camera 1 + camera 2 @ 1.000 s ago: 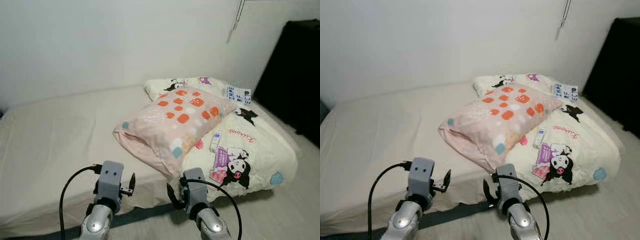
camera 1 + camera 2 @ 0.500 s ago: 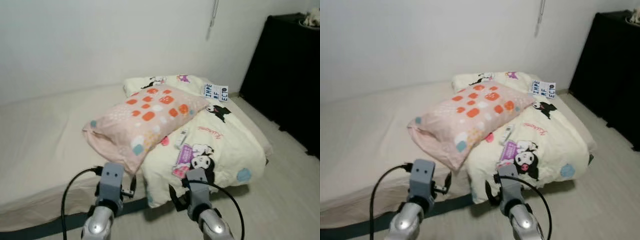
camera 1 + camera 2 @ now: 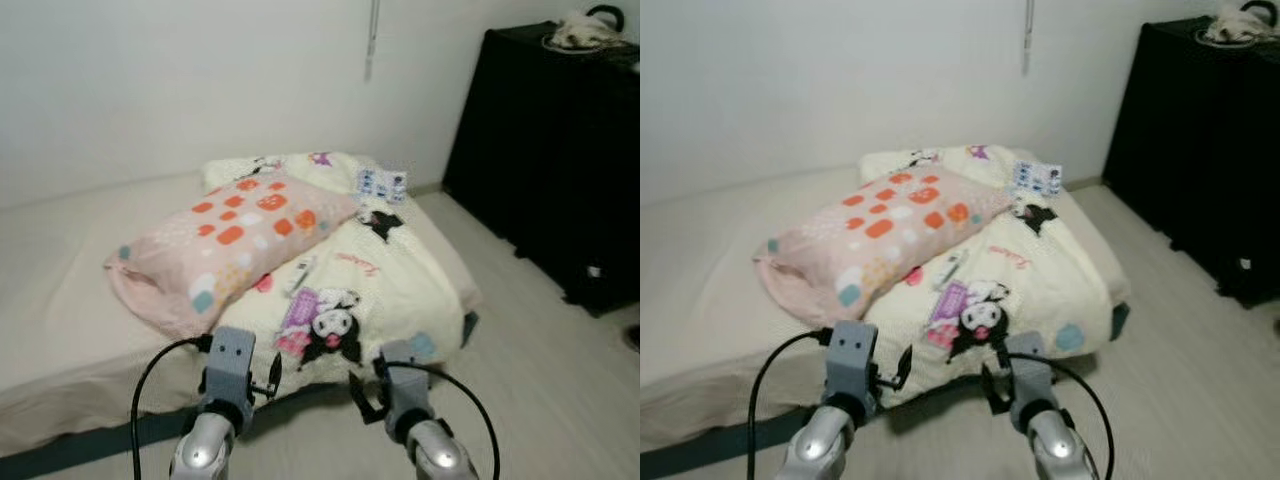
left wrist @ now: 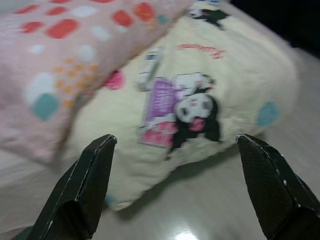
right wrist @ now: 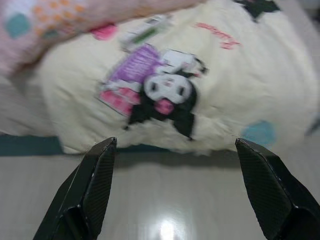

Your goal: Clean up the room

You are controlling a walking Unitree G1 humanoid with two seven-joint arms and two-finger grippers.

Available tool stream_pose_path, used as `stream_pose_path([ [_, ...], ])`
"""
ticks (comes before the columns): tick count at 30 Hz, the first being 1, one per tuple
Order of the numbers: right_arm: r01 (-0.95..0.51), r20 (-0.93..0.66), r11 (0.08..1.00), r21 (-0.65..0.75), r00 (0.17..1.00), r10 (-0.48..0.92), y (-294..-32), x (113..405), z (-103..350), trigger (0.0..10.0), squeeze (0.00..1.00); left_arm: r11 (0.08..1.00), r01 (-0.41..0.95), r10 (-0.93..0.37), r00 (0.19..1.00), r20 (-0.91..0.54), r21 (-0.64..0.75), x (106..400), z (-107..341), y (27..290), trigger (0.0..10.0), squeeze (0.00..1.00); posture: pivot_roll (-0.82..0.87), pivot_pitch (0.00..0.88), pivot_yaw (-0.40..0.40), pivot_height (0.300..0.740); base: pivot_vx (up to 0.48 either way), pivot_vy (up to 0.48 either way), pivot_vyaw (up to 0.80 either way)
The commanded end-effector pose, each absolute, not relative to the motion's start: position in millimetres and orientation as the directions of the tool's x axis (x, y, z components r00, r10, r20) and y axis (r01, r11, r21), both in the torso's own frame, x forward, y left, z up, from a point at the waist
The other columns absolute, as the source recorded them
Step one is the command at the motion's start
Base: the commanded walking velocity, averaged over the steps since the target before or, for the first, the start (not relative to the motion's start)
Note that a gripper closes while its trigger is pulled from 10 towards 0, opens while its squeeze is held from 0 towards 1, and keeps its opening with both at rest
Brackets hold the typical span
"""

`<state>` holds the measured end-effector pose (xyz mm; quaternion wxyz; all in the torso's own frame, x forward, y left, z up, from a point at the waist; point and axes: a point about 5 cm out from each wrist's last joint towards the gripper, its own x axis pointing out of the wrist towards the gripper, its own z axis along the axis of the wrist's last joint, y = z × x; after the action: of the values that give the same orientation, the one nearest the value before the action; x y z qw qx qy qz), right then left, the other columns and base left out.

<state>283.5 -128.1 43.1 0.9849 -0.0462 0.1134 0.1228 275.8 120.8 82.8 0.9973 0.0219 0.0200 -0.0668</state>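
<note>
View has swung right since a second ago: bed slides left in frame, the black cabinet (image 3: 545, 150) at the right comes further into view (camera turn, not object motion). Nothing on the bed has shifted. Judgement: robot is turning to survey the room, no tidying step begun.

Left gripper (image 4: 175, 190) spread wide, holding nothing, pointed at the bed's foot edge. Right gripper (image 5: 175, 190) likewise wide and empty, over the floor (image 3: 1200, 360) just before the bed.

Count on the mattress (image 3: 60, 270):
- 1 pink pillow (image 3: 225, 235), spotted, lying partly on the quilt
- 1 cream cartoon quilt (image 3: 385, 275), bunched at the foot end
- 1 small white object (image 3: 302, 273) on the quilt beside the pillow (possibly a remote; too small to tell)
- 1 printed packet (image 3: 382, 183) near the wall
</note>
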Motion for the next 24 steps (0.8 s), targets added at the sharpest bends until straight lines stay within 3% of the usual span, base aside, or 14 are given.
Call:
stream_pose_path([
  [1,-0.265,-0.247,0.963,-0.046,0.937,0.246,-122.0,280.1,39.0,10.0,0.0,0.992,0.119,-0.116,0.99,-0.087,0.032,273.1,75.9,127.2,10.0,0.0,-0.02,0.12,0.001,0.74,0.0,0.0,0.0],
  [24,-0.25,-0.244,0.967,-0.041,0.941,0.232,-124.9,282.6,40.7,10.0,0.0,0.994,0.102,-0.098,0.991,-0.09,0.043,276.3,76.5,127.6,10.0,0.0,-0.02,0.131,-0.005,0.74,0.0,0.0,0.0],
])
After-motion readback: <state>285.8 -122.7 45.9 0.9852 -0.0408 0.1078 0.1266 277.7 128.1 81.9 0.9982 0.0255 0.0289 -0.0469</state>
